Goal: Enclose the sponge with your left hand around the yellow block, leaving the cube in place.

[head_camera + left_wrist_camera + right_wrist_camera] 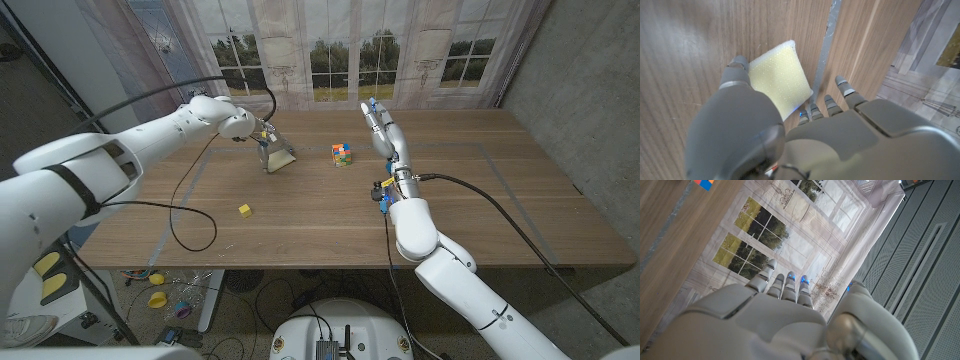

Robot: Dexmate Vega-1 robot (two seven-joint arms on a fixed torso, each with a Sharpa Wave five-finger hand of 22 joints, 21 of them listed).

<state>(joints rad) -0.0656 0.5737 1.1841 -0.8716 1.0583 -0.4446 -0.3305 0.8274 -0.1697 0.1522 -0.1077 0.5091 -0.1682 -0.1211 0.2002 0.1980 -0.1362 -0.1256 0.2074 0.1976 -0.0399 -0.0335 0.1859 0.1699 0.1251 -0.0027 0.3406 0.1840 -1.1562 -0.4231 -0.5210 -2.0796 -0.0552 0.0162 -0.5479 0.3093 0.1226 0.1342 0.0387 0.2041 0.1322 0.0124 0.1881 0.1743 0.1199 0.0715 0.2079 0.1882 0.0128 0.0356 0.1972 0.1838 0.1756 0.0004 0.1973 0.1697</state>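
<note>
My left hand (240, 122) hangs over the far left part of the table and is open around a pale yellow sponge (276, 156), which lies on the wood. In the left wrist view the sponge (780, 82) sits between the thumb and the fingers of that hand (805, 140). The small yellow block (244, 209) lies on the table nearer to me, apart from the sponge. A multicoloured cube (342, 154) stands at the table's middle. My right hand (383, 130) is raised to the right of the cube, fingers stretched out and holding nothing; a corner of the cube (704, 183) shows beyond that hand (785, 315).
A grey tape line (185, 190) marks a rectangle on the wooden table (500, 200). A black cable (190, 225) loops over the left side close to the yellow block. A curtain with printed windows (350, 50) hangs behind the table.
</note>
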